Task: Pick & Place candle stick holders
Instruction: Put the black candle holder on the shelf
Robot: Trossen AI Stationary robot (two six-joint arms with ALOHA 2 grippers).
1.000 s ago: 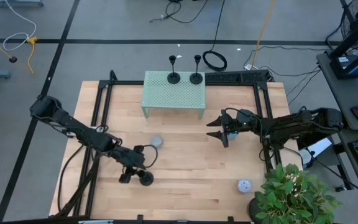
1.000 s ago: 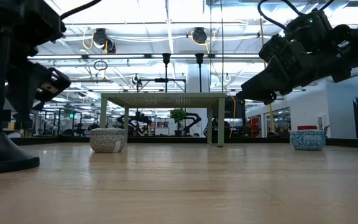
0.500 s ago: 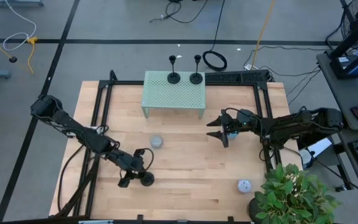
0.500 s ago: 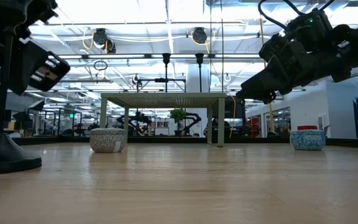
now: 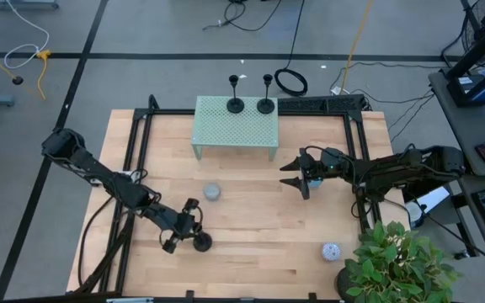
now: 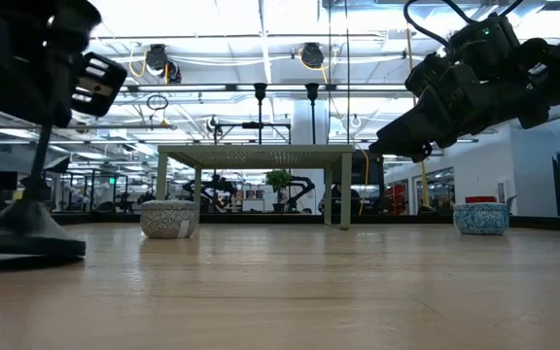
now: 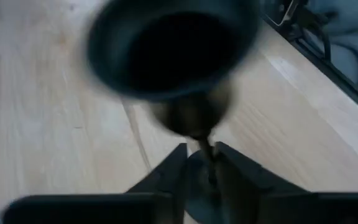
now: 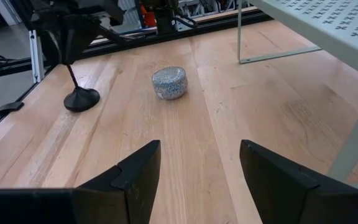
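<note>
Item: candle stick holder (image 5: 200, 242), near front edge of surface, left of centre | Build: likely rigid, light, base-weighted, prone to tipping | Hold: thin stem | Left gripper (image 5: 185, 229): fingers narrowed about stem | Right gripper (image 5: 295, 180): fingers wide, empty, right of centre | Two more holders (image 5: 250, 105): on green stand (image 5: 226, 126), back edge.

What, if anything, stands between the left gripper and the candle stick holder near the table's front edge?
Nothing visible does. The left gripper is already at the candle stick holder, its fingers on either side of the thin stem. The grey puck lies off to the side, and the right gripper hangs far off.
</note>
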